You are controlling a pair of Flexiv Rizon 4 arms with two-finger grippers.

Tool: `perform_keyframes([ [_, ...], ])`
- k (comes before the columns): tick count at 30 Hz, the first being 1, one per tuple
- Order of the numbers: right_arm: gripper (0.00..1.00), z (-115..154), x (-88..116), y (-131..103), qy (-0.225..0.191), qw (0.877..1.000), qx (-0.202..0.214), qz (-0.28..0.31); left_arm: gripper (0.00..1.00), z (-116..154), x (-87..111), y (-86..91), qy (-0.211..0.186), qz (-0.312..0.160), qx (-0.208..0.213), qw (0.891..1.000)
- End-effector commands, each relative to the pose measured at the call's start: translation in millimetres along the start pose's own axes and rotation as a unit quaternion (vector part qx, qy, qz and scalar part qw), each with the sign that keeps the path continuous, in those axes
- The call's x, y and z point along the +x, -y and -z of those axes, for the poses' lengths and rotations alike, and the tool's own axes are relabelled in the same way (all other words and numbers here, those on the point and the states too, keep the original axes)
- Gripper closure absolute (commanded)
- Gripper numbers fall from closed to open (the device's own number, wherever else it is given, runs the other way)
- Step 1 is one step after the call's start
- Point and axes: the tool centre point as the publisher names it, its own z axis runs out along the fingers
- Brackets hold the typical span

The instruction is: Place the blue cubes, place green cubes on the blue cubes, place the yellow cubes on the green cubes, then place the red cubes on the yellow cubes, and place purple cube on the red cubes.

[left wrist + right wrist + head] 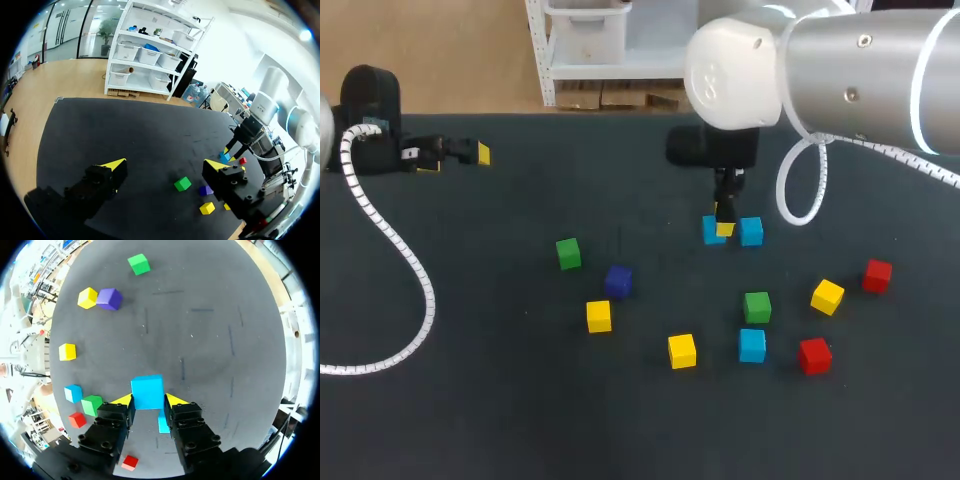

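My right gripper (722,226) is shut on a blue cube (147,391), one yellow-tipped finger on each side of it. In the head view this held blue cube (711,231) is just left of a second blue cube (751,231) on the dark table; I cannot tell whether it rests on the mat. A third blue cube (752,345) lies nearer the front. Two green cubes (568,253) (757,307), yellow cubes (599,316) (682,351) (827,296), two red cubes (814,355) (877,275) and a purple cube (617,281) lie scattered singly. My left gripper (455,156) stands open at the far left, holding nothing.
A white coiled cable (395,250) from the left arm lies across the table's left side. The right arm's cable (800,185) loops down behind the two blue cubes. The table's back edge (570,113) runs behind both grippers.
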Motion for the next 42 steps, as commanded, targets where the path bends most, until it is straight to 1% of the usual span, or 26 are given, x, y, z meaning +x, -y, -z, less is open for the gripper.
perform_keyframes([
  [1, 1.00, -2.6, 3.5, 5.7, 0.002, 1.000, -0.011, -0.008, 0.00, 0.0, 0.0, 0.0, 0.000, 0.000, 0.000, 1.000],
  [9, 1.00, -10.1, 11.9, 7.0, 0.014, 1.000, -0.014, -0.013, 0.00, 0.0, 0.0, 0.0, 0.000, 0.000, 0.000, 1.000],
  [17, 1.00, -14.3, 16.9, 8.9, 0.016, 0.999, -0.015, -0.024, 0.00, 0.0, 0.0, 0.0, 0.000, 0.000, 0.000, 1.000],
  [34, 1.00, -17.9, 13.7, 15.2, 0.019, 0.999, -0.006, -0.028, 0.00, 0.0, 0.0, 0.0, 0.000, 0.000, 0.000, 1.000],
  [42, 1.00, -17.6, 11.4, 22.6, 0.016, 0.999, -0.001, -0.033, 0.00, 0.0, 0.0, 0.0, 0.000, 0.000, 0.000, 1.000],
])
